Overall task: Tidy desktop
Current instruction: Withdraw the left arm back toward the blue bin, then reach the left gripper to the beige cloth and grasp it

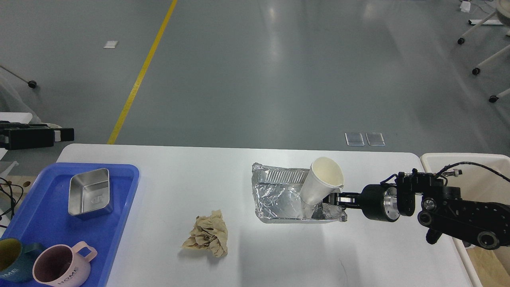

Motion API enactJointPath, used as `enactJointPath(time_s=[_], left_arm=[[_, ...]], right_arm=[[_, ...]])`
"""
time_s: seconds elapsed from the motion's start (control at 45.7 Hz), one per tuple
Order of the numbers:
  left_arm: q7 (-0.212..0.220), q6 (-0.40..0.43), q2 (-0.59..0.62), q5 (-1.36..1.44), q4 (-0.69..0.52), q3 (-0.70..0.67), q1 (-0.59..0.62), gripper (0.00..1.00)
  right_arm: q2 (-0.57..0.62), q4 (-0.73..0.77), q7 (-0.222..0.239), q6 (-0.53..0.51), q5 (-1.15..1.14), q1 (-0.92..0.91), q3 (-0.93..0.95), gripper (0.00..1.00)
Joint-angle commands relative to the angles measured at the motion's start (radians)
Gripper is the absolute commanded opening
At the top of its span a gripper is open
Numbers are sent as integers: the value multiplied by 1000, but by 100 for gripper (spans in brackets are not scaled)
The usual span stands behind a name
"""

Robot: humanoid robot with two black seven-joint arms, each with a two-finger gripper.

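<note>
"HOME" reads on the pink mug (59,266) and blue mug (10,261).

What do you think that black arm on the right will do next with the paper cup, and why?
Probably carry the paper cup toward the beige bin. The right gripper sits at the cup's lower side, where the cup leans in the crumpled foil tray held above the desktop. Whether its jaws already pinch the cup is unclear. The bin is just beside that arm.

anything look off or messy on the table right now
Yes. A white paper cup leans tilted in a crumpled foil tray held above the desktop, with the right pincer at its base. A wadded brown paper napkin lies loose nearer the front. Items in the blue tray look orderly.
</note>
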State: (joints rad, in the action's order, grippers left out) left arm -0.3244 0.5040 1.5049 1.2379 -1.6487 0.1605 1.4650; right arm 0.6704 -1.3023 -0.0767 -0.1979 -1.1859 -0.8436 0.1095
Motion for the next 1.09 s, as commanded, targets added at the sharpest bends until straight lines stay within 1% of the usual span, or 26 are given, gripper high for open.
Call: enactJointPath(time_s=[0.0,0.088,0.175,0.241,0.285,0.394,0.547,0.81,1.073], left_arm=[[4,-129,-146,3,58,100,-61,79],[18,-228,-268,6,90,117,-167,80],[77,-298,-385,15,138,119,-265,80],[126,-317,-469,29,170,116,-317,80],[149,-318,-520,34,191,116,-345,81],[182,-318,-653,34,262,113,-416,86],[196,-318,-761,28,331,108,-456,90],[196,-321,-917,25,443,111,-472,91],[196,-325,-1086,21,625,111,-526,91]], right_arm=[[1,0,0,0,0,1,-2,0],[1,1,2,0,0,3,-2,0],[1,2,0,0,0,5,-2,0],[3,2,0,-2,0,9,-2,0],[5,2,0,0,0,12,-2,0],[5,2,0,0,0,17,-2,0],[1,5,0,0,-1,18,-1,0],[5,5,0,0,-1,17,-1,0],[15,5,0,0,-1,17,-1,0]])
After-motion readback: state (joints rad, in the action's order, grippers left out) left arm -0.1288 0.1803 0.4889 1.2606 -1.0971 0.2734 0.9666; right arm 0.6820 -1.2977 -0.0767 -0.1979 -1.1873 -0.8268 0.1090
